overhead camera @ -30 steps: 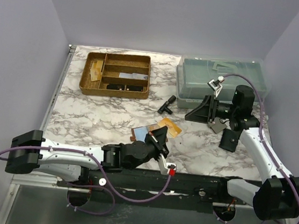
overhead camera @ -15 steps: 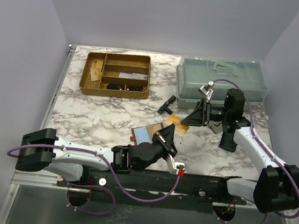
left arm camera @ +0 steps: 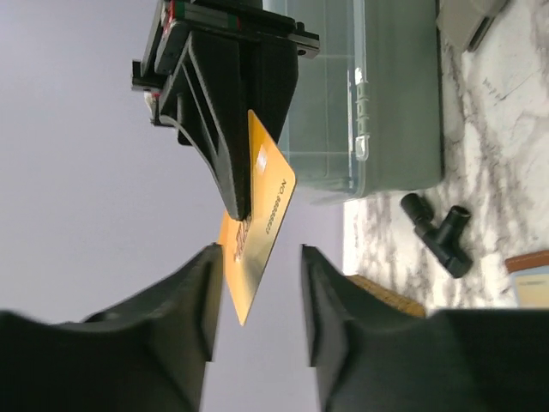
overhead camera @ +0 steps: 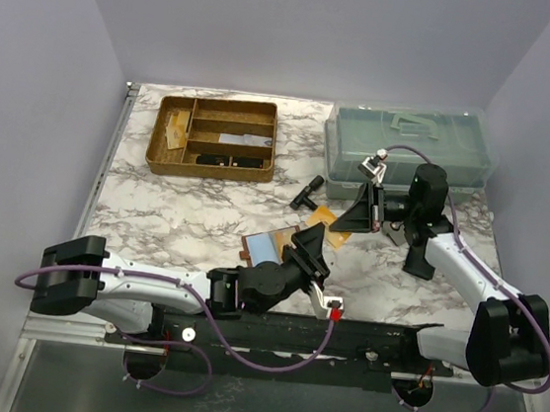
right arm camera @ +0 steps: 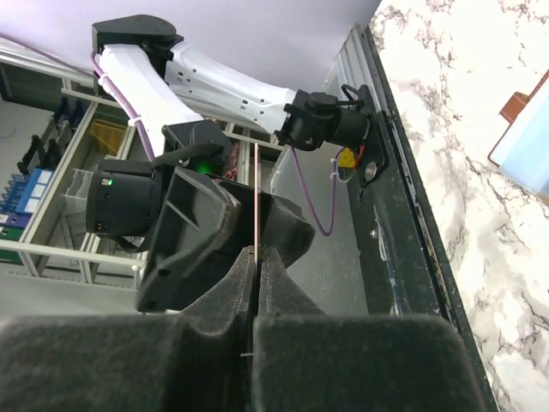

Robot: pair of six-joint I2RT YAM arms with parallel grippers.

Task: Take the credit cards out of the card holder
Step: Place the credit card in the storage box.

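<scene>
Now, my right gripper (right arm camera: 257, 257) is pinched on an orange card (left arm camera: 262, 215), jaws closed flat against its two faces with no gap showing. From my right wrist the card is only a thin line standing between the fingers. I hold it in the air above the desk (overhead camera: 174, 216), toward the right edge and about halfway between the near and far edges. Its free end points at my other arm.

My left gripper (left arm camera: 260, 257) faces it from the near side, jaws parted to a middling width, one finger on each side of the card's lower corner. That corner sits much closer to one finger than to the other, and I cannot tell whether it touches the closer one. There is a clear gap on the other side, so these jaws hold nothing.

The card holder (right arm camera: 519, 105) lies on the desk close to the near edge, about mid-width, just beside my left arm's wrist. A light blue card (right arm camera: 530, 159) rests on it. I cannot tell whether that card sits in a pocket or lies loose on top.

A gold-brown divided tray (overhead camera: 156, 143) stands by the far left corner and a clear lidded box (overhead camera: 406, 146) by the far right corner. A black T-shaped piece (overhead camera: 307, 191) lies on the marble between them, just beyond the held card.
</scene>
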